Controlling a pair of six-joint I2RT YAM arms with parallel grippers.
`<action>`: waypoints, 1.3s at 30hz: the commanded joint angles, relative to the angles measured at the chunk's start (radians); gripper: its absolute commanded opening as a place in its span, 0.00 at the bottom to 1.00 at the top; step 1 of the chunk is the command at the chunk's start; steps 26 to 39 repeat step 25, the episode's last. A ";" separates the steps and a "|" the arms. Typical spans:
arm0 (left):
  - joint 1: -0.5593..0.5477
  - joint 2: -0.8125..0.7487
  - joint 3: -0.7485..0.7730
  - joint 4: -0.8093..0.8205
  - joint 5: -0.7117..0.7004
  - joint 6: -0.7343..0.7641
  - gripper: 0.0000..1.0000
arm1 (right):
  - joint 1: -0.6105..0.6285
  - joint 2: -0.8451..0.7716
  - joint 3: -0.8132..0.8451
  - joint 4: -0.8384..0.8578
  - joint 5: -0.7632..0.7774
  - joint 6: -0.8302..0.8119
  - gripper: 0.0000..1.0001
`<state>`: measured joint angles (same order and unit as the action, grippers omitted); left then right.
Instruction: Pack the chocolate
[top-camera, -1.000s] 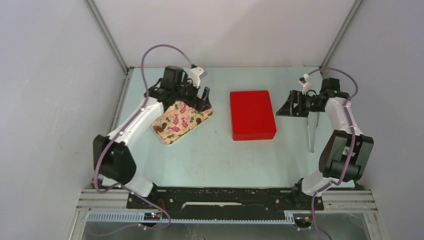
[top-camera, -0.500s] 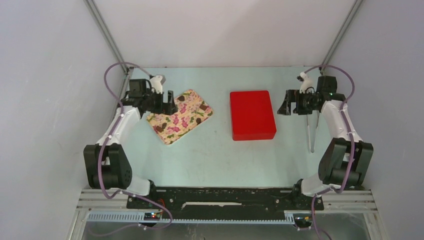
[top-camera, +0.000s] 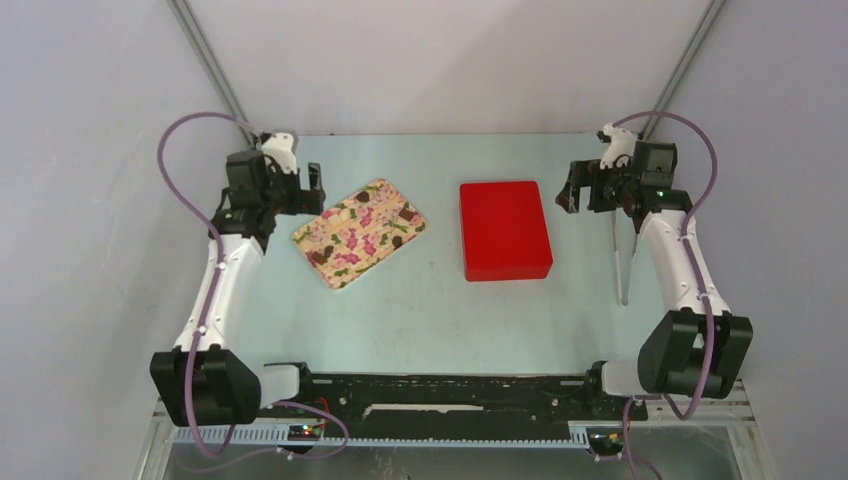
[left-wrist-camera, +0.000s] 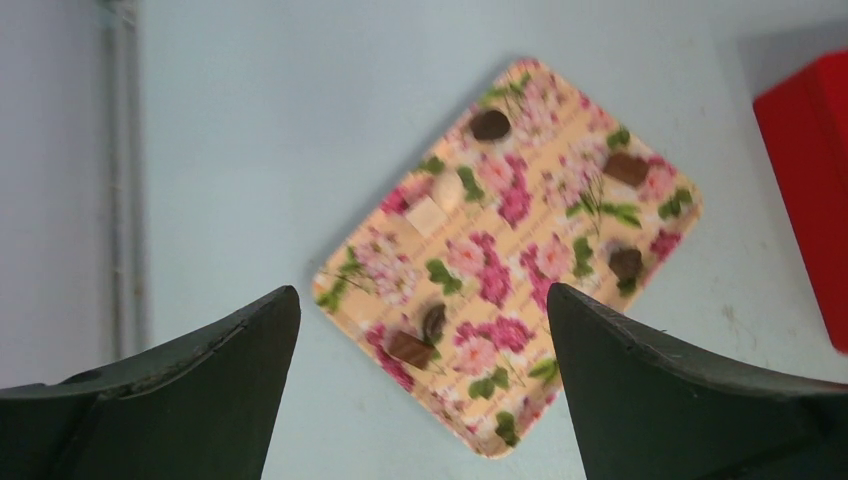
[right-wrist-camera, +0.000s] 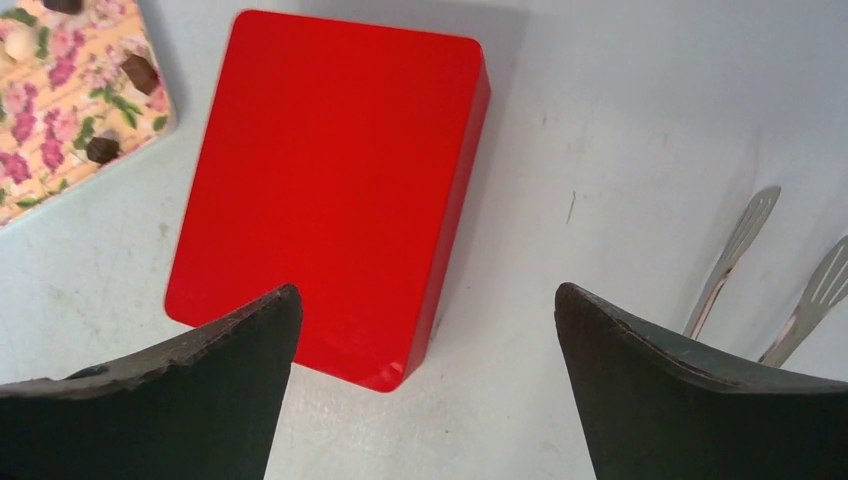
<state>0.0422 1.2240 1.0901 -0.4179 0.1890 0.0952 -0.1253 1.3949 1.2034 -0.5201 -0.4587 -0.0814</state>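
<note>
Several small pieces of chocolate (left-wrist-camera: 490, 124), some dark brown and some pale, lie scattered on a flower-print tray (top-camera: 335, 272) at the left of the table. My left gripper (top-camera: 311, 190) hovers open and holding nothing just off the tray's far left corner. The left wrist view looks down on the tray (left-wrist-camera: 545, 255) between the wide jaws of the left gripper (left-wrist-camera: 420, 295). A shut red box (top-camera: 505, 230) lies at the centre. My right gripper (top-camera: 571, 189) hangs open and holding nothing off the box's far right corner. The right wrist view shows the red box (right-wrist-camera: 330, 180) below it.
Metal tongs (top-camera: 625, 260) lie along the table's right side, under the right forearm, and show as slotted tips (right-wrist-camera: 735, 248) in the right wrist view. Grey walls enclose the table on the left, back and right. A corner of the tray (right-wrist-camera: 60, 150) shows there too.
My left gripper has drawn back to the left, from over the tray's far corner to beside it. My right gripper has shifted slightly toward the back. Tray and box have not moved.
</note>
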 joint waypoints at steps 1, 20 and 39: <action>0.001 -0.081 0.178 -0.065 -0.116 -0.009 1.00 | 0.016 -0.079 0.096 0.053 0.018 0.048 1.00; 0.000 -0.149 0.397 -0.131 -0.179 -0.124 1.00 | 0.018 -0.158 0.364 -0.060 0.002 0.145 0.99; 0.000 -0.142 0.408 -0.122 -0.182 -0.116 1.00 | 0.018 -0.185 0.309 -0.038 0.003 0.130 0.99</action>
